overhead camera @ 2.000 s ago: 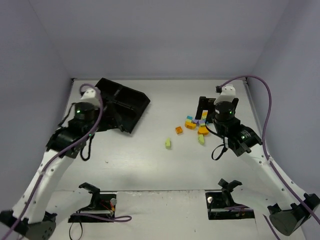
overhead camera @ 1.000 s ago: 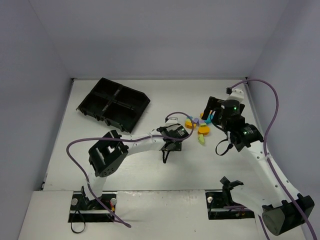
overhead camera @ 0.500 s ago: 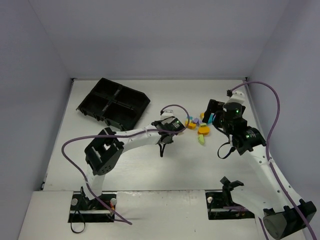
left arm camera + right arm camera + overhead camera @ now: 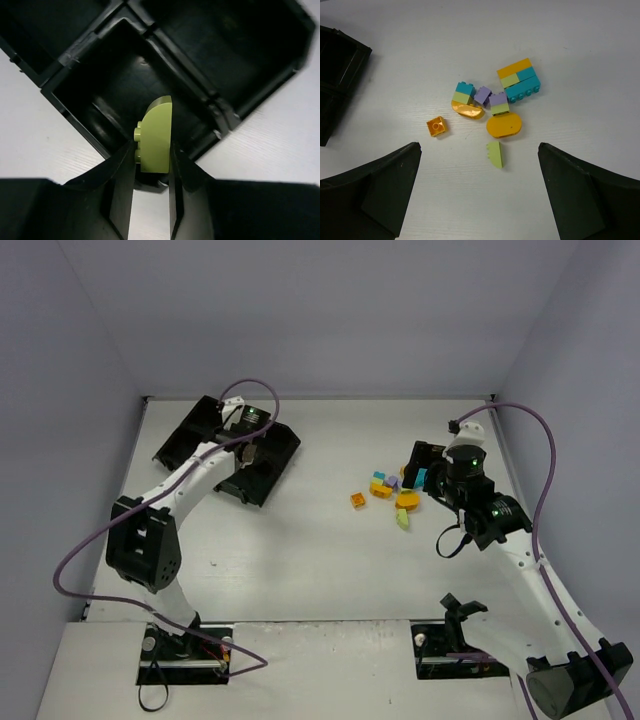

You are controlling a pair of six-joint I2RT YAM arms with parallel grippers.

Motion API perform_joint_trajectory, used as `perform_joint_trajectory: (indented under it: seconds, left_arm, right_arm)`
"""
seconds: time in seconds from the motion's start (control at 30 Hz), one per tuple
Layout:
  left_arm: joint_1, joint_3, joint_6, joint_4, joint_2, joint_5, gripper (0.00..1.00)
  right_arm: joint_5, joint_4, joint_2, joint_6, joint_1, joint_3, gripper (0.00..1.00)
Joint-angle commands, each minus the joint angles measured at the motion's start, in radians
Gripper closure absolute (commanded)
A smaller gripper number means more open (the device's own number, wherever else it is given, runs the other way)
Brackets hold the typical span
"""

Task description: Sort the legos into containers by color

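In the left wrist view, the left gripper (image 4: 151, 165) is clamped on a yellow-green curved plastic brick (image 4: 156, 132). The brick is pinched upright between the two black fingers (image 4: 120, 175) at the frame's lower centre, above one compartment of the flat black plastic tray (image 4: 90, 75). In the top view this gripper sits over the tray in the upper left, whereas half a second ago it reached to the middle of the frame beside the pile. The right gripper (image 4: 479, 145) hangs with its jaws spread wide above the remaining orange, teal, purple and yellow-green bricks (image 4: 495, 100), right of centre in the top view, much as before.
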Motion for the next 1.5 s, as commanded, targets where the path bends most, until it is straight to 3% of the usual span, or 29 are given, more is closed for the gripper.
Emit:
perform_joint_trajectory:
  seconds: [0.0, 0.13, 0.27, 0.4, 0.5, 0.7, 0.93, 1.47]
  left_arm:
    - [0.053, 0.020, 0.052, -0.020, 0.035, 0.044, 0.96]
    - [0.116, 0.011, 0.061, 0.013, 0.091, 0.106, 0.80]
    - [0.127, 0.026, 0.108, 0.038, 0.105, 0.115, 0.46]
    - [0.116, 0.043, 0.160, 0.033, 0.077, 0.133, 0.34]
    - [0.080, 0.039, 0.222, 0.045, 0.034, 0.159, 0.32]
    - [-0.126, 0.039, 0.455, 0.139, -0.024, 0.251, 0.32]
    - [-0.288, 0.149, 0.679, 0.144, 0.156, 0.478, 0.30]
    - [-0.352, 0.359, 0.802, 0.154, 0.442, 0.644, 0.30]
  right_arm:
    - [-0.013, 0.035, 0.006, -0.015, -0.001, 0.027, 0.00]
    - [-0.017, 0.032, 0.007, -0.018, -0.001, 0.026, 0.00]
    - [-0.017, 0.029, 0.009, -0.024, -0.002, 0.026, 0.00]
    - [-0.013, 0.027, 0.009, -0.025, -0.001, 0.026, 0.00]
    - [-0.007, 0.027, 0.009, -0.038, -0.001, 0.029, 0.00]
    - [0.004, 0.026, -0.004, -0.073, -0.003, 0.032, 0.00]
    - [-0.025, 0.023, -0.013, -0.084, -0.002, 0.038, 0.00]
    - [-0.073, -0.011, -0.039, -0.082, -0.001, 0.032, 0.00]
